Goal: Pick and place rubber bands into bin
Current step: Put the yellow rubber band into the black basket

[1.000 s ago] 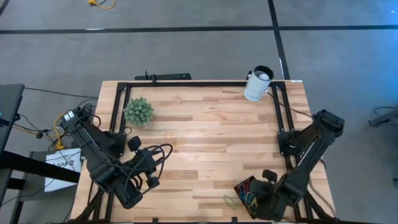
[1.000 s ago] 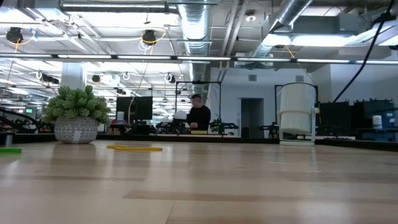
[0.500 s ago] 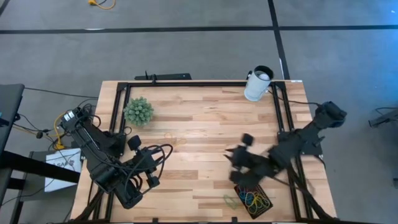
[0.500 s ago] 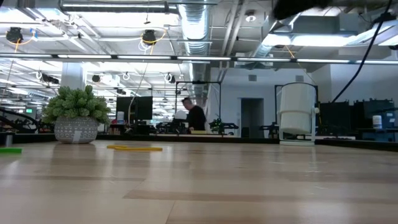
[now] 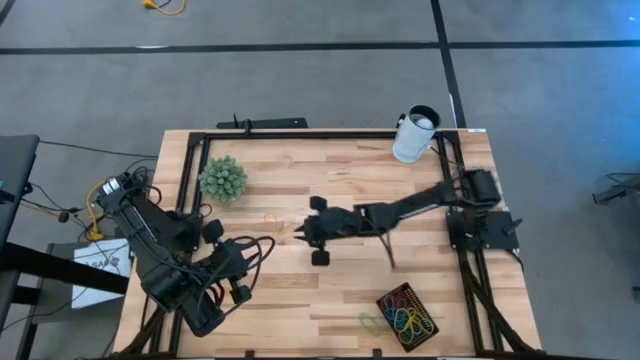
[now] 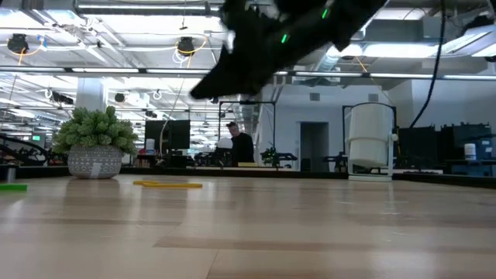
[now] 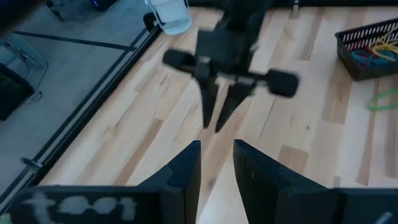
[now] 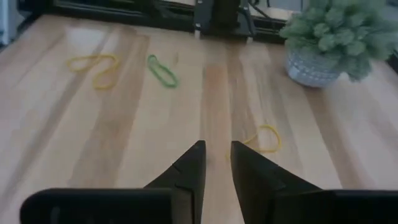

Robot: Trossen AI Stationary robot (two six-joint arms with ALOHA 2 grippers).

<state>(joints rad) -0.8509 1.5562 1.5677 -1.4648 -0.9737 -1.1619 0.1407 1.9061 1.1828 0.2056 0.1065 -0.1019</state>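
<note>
The black bin (image 5: 407,312) sits near the table's near right edge with several coloured rubber bands in it; it also shows in the left wrist view (image 7: 368,45). A green band (image 5: 370,322) lies flat beside the bin. Yellow bands (image 8: 93,65) (image 8: 267,138) and a green band (image 8: 161,70) lie flat on the wood ahead of my right gripper. My right gripper (image 5: 308,238) hangs open and empty above the table's middle, and shows in the left wrist view (image 7: 216,123). My left gripper (image 5: 215,236) waits open and empty at the near left.
A small potted plant (image 5: 222,178) stands at the far left. A white cup (image 5: 413,135) stands at the far right corner. A black frame (image 5: 300,133) borders the table. Loose rubber bands lie on the wood between the plant and the bin. A person (image 6: 242,145) stands in the room beyond.
My right gripper has left the bin at the near right, risen, and swept toward the table's left and far side, to a place over the middle. The bin and the bands in it have stayed in place. The left arm has kept still.
</note>
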